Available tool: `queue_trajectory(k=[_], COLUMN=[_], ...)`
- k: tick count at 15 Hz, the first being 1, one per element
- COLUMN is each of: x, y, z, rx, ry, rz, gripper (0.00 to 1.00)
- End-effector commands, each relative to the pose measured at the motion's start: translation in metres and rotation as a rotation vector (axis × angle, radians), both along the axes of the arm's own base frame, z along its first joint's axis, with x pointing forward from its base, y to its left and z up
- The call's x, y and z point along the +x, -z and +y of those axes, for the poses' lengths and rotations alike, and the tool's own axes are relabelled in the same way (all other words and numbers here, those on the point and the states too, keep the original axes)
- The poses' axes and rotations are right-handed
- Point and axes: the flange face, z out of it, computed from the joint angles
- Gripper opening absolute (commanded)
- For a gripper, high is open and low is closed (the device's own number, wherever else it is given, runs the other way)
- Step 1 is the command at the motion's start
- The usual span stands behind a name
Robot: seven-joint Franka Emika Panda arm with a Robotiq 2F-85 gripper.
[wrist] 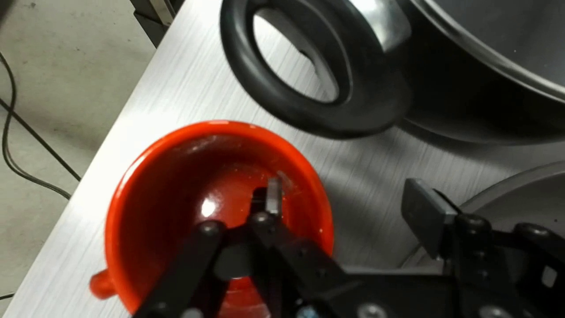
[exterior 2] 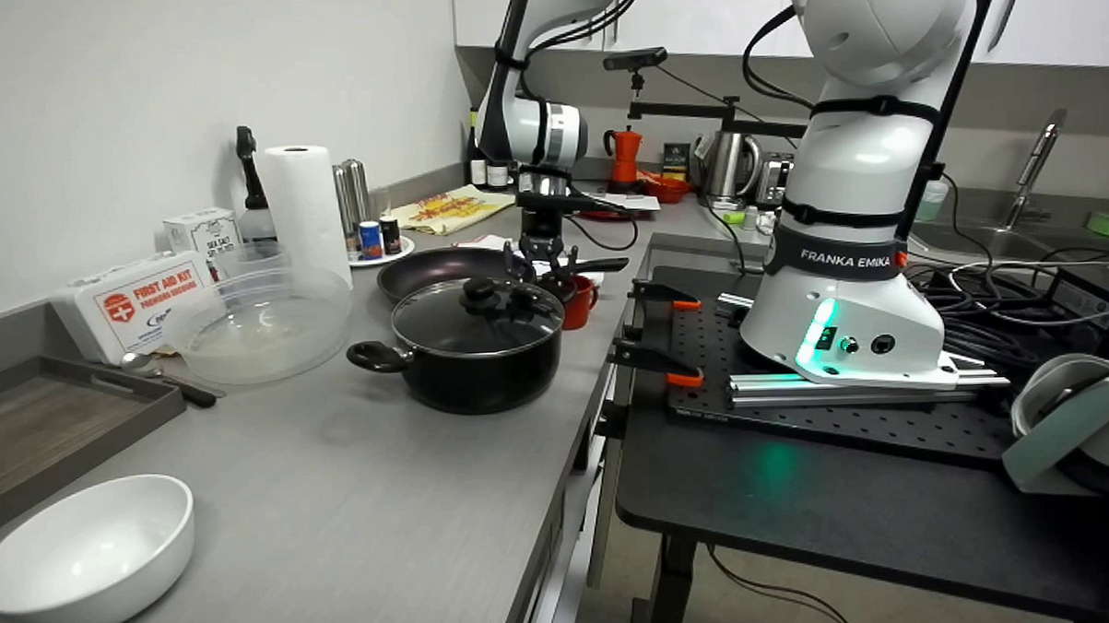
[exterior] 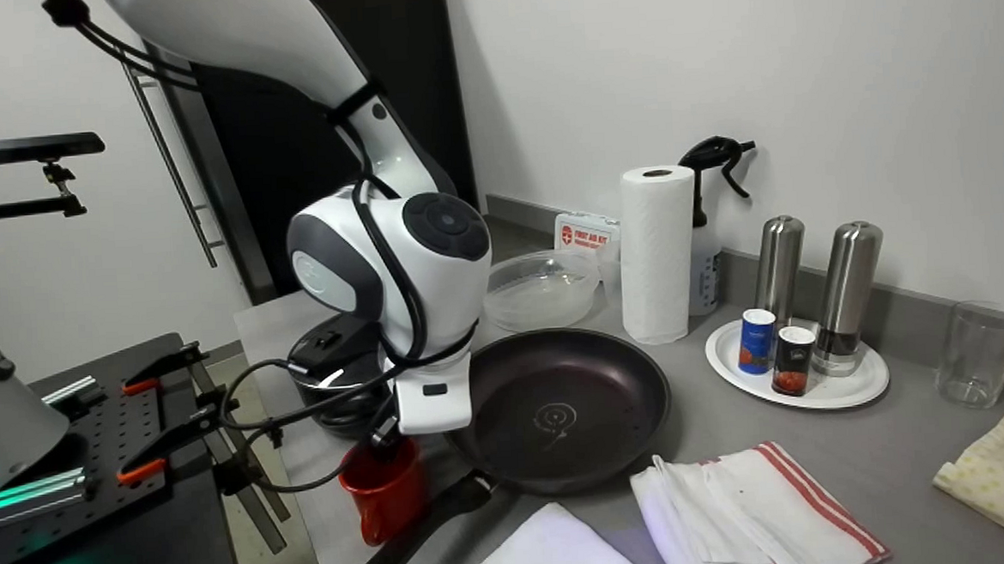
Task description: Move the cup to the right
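Observation:
The red cup [exterior: 397, 489] stands upright on the grey counter near its edge, beside the frying pan's handle. It also shows behind the pot in an exterior view [exterior 2: 576, 306]. In the wrist view I look down into the cup [wrist: 176, 185], its side handle at the lower left. My gripper [wrist: 348, 205] is open around the cup's rim wall. One finger is over or inside the cup's mouth, the other outside on the pan side, with a gap to the rim. In an exterior view the gripper [exterior 2: 545, 261] is partly hidden behind the pot lid.
The black frying pan [exterior: 560, 399] lies close beside the cup. The black lidded pot [exterior 2: 483, 369] stands near it, its loop handle [wrist: 353, 88] close to the cup's rim. White towels [exterior: 737, 510], a paper towel roll [exterior: 660, 256] and a plate [exterior: 860, 388] with shakers are farther off.

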Motion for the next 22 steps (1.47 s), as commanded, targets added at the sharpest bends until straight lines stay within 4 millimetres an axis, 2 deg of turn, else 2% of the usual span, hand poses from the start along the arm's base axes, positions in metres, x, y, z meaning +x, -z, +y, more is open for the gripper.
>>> queue_trajectory(k=[1,6,14,22], x=[0.006,0.006,0.002,-0.015], y=[0.001,0.000,-0.006,-0.037], z=[-0.004,-0.006,-0.009,-0.024], rx=[0.021,0.018,0.014,-0.040], ry=[0.025,0.027,0.029,0.031], rz=[0.001,-0.005,-0.014,-0.028], gripper=[0.40,0.01,0.02,0.02])
